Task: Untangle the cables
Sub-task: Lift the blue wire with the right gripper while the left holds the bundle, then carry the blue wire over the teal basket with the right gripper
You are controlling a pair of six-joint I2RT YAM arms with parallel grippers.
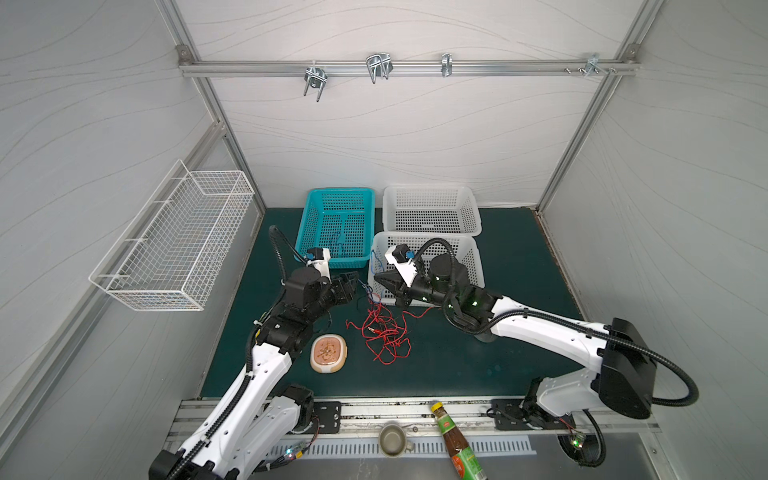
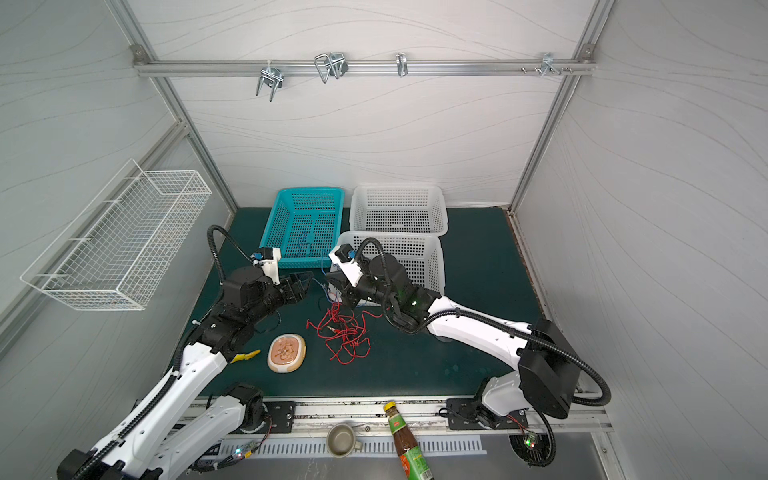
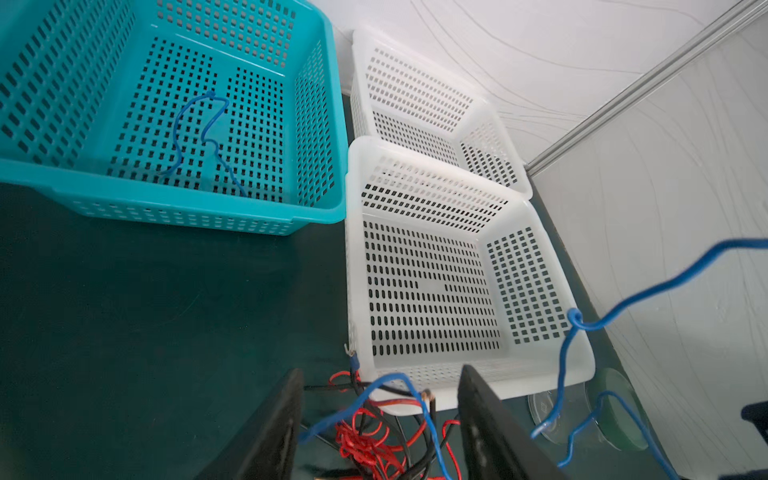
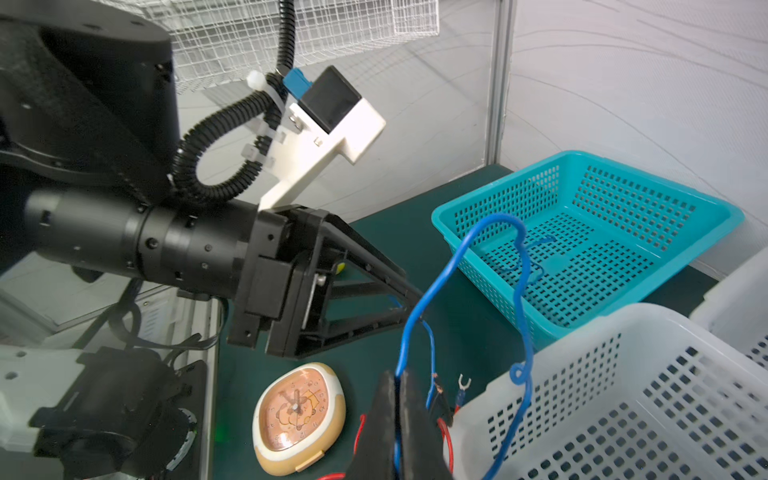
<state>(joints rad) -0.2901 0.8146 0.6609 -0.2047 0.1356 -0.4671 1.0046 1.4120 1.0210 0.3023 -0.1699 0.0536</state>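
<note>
Cables, red, blue and black: thin, light, limp, snag-prone; heaped on the worktop beside the near white basket; right tool pinching one raised blue cable, left tool spread, holding nothing; best gripped near a free end.

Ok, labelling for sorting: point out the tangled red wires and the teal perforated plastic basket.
Tangled red wires (image 1: 384,332): in a top view, middle of the tangle.
Teal perforated plastic basket (image 1: 340,191): in a top view, far rim.
</note>
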